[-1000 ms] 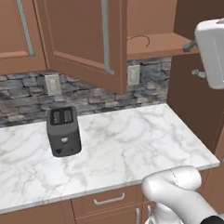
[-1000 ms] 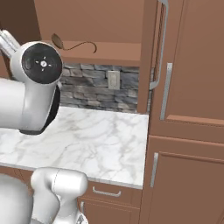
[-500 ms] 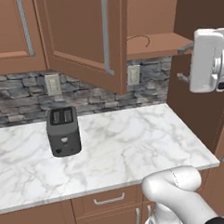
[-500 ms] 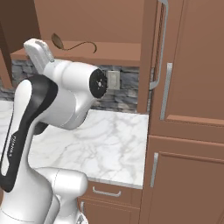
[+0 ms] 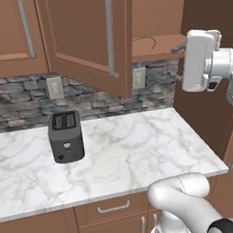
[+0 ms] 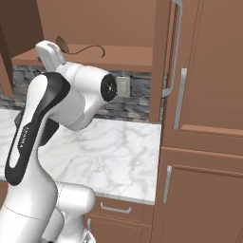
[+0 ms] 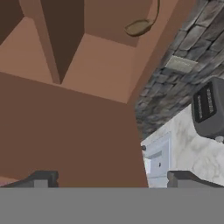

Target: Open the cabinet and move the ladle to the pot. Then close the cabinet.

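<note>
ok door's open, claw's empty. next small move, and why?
Probably advance the claw into the cabinet toward the ladle. The door stands open, the ladle lies on the shelf, and the claw is open, apart from it, holding nothing.

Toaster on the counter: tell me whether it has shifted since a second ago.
No. In the left base view the toaster sits at the same spot on the marble counter, below the left wall outlet, as before.

One ladle [image 7: 139, 27], one toaster [image 5: 66, 136], seemingly two outlets [image 5: 54, 87]
</note>
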